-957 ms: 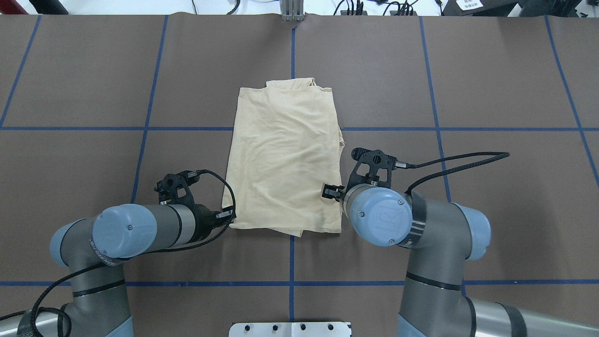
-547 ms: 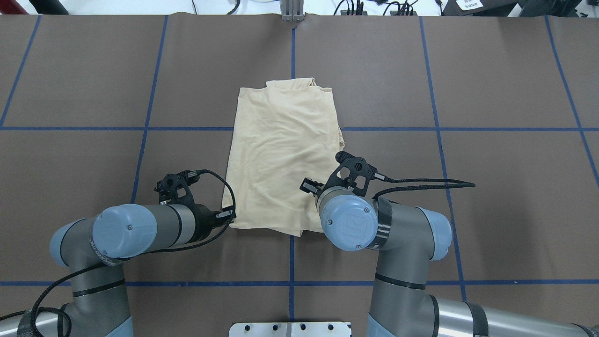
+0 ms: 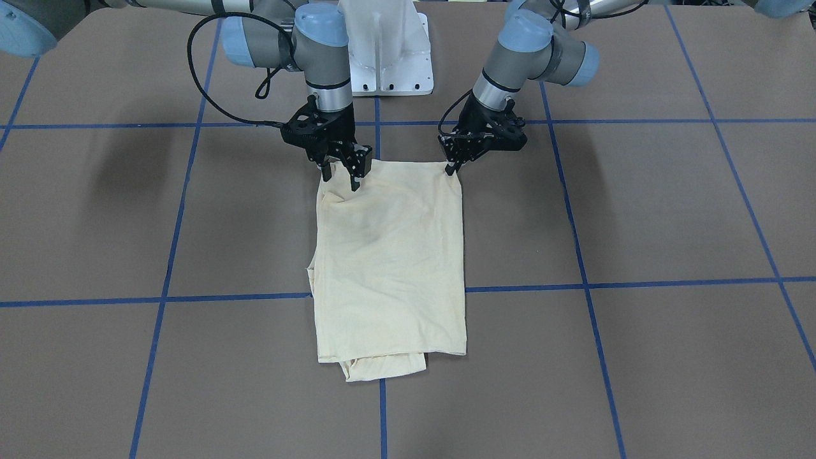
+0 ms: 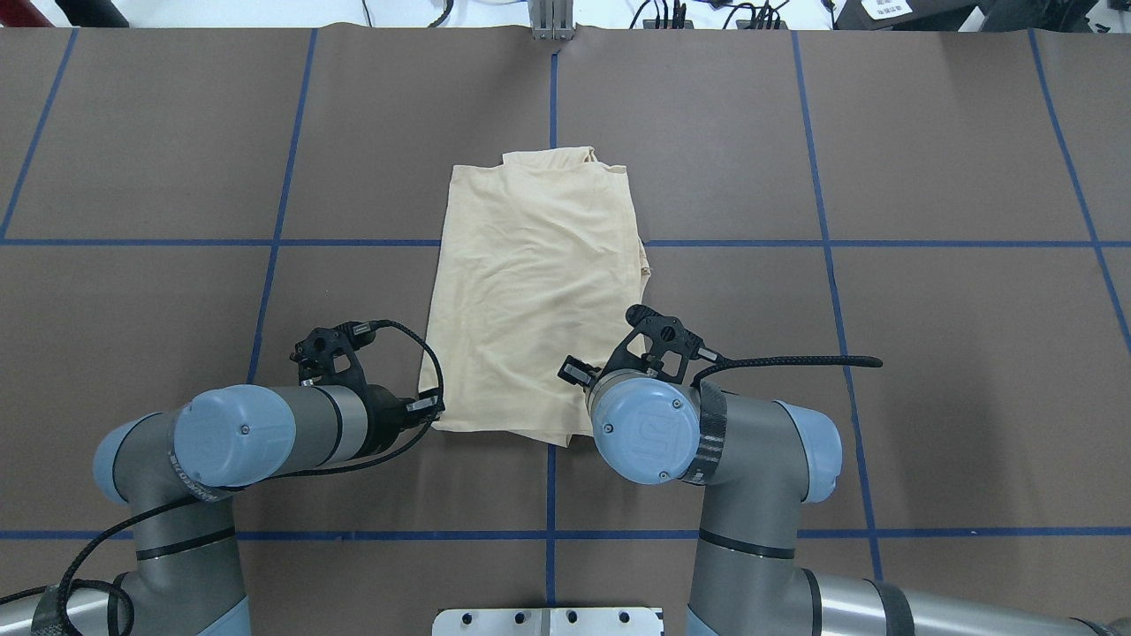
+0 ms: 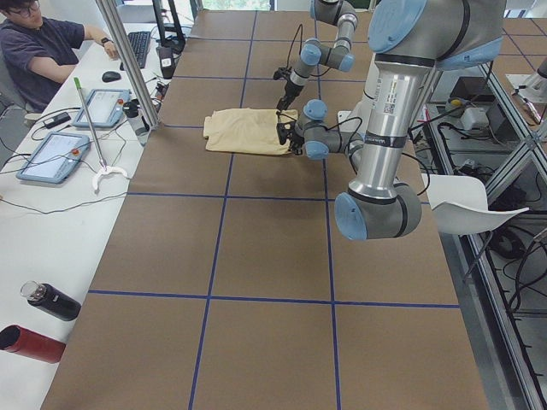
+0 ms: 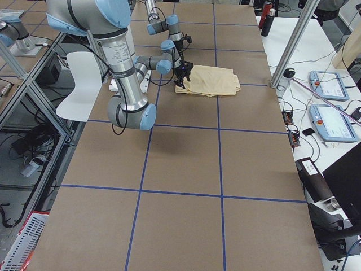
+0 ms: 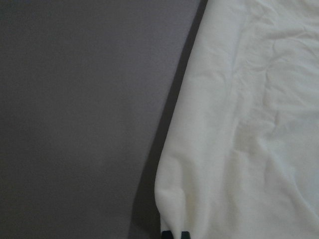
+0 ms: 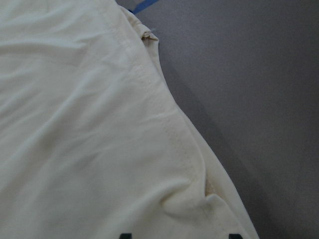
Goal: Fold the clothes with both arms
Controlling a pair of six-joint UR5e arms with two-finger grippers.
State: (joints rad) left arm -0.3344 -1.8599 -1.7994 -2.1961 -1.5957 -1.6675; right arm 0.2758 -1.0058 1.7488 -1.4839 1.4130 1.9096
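Overhead exterior: left gripper [image 4: 431, 410] at the T-shirt's [image 4: 535, 291] 7 o'clock corner, jaws narrow, apparently pinching the hem. T-shirt lies part-folded and flat at the centre of the table [image 4: 177, 132]. Right gripper [image 3: 341, 175] over the 5 o'clock corner, jaws wide, cloth between. Step, as judged: grasping the near corners. Next: right closes, then both carry the hem toward 12 o'clock.
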